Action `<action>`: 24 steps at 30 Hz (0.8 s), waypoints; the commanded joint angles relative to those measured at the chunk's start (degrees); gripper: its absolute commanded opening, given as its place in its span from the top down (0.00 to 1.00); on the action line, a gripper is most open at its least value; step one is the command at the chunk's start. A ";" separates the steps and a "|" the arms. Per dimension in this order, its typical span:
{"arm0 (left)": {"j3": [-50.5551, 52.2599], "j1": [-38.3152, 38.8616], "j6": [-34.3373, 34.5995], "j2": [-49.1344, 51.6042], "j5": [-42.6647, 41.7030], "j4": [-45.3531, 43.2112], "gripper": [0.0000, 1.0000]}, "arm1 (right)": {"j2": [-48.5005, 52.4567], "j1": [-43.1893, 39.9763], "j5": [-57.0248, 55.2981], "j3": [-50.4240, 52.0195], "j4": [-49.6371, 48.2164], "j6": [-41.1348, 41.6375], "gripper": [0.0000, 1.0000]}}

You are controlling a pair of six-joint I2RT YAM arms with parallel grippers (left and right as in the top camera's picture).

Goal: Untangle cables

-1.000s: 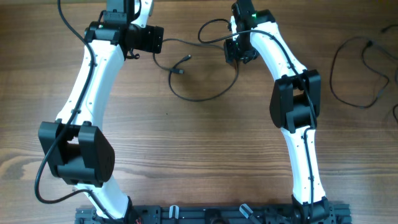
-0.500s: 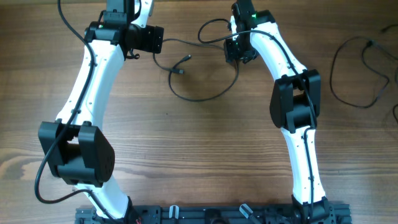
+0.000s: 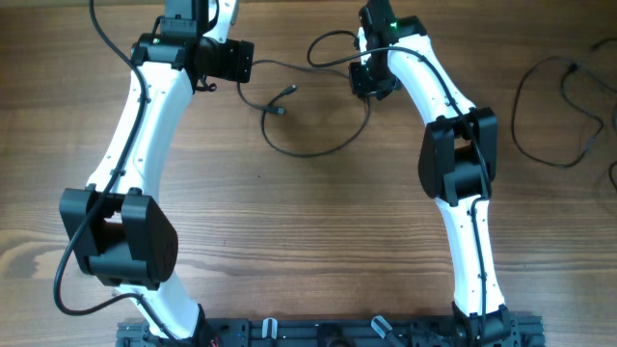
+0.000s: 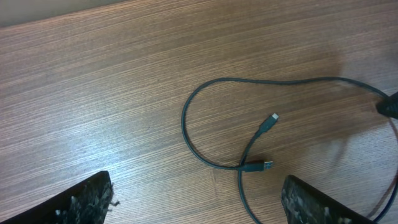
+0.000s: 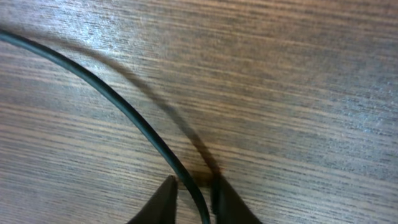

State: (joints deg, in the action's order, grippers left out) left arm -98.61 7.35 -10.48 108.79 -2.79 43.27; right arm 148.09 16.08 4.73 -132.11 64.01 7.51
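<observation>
A thin black cable loops across the wood between the two arms, and its two small plug ends lie close together. In the left wrist view the same cable curls in a loop with one silvery plug and one dark plug. My left gripper hovers over it, open wide, with nothing between its fingers. My right gripper is down at the table at the loop's far right. Its dark fingertips are closing around the cable, but the gripper is not yet shut on it.
A second bundle of thin black cable lies in loose loops at the right edge of the table. The thicker black arm cords hang beside the left arm. The arm bases stand along the front edge.
The right gripper's fingers have closed in on the cable. Neither arm has shifted, and the cable lies as before.
</observation>
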 commanded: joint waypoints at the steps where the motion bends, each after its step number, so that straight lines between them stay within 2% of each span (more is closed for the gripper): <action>1: 0.13 -0.13 -1.11 0.90 0.94 -0.22 0.11 | 1.55 0.26 0.70 0.79 1.11 0.02 0.93; 6: 0.13 -0.13 -1.11 0.90 0.94 -0.22 0.11 | 1.55 0.26 6.27 0.79 0.50 -0.81 0.95; 13: 0.13 -0.13 -1.11 0.90 0.94 -0.20 0.11 | 1.53 0.24 26.49 0.79 -6.03 -6.01 0.95; 24: 0.13 -0.13 -1.11 0.90 0.94 -0.17 0.10 | 1.49 0.26 44.41 0.76 -16.39 -5.99 0.95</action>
State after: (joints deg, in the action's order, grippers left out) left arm -98.61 7.35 -10.48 108.79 -2.79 43.29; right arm 148.09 16.08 39.40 -131.59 49.56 2.57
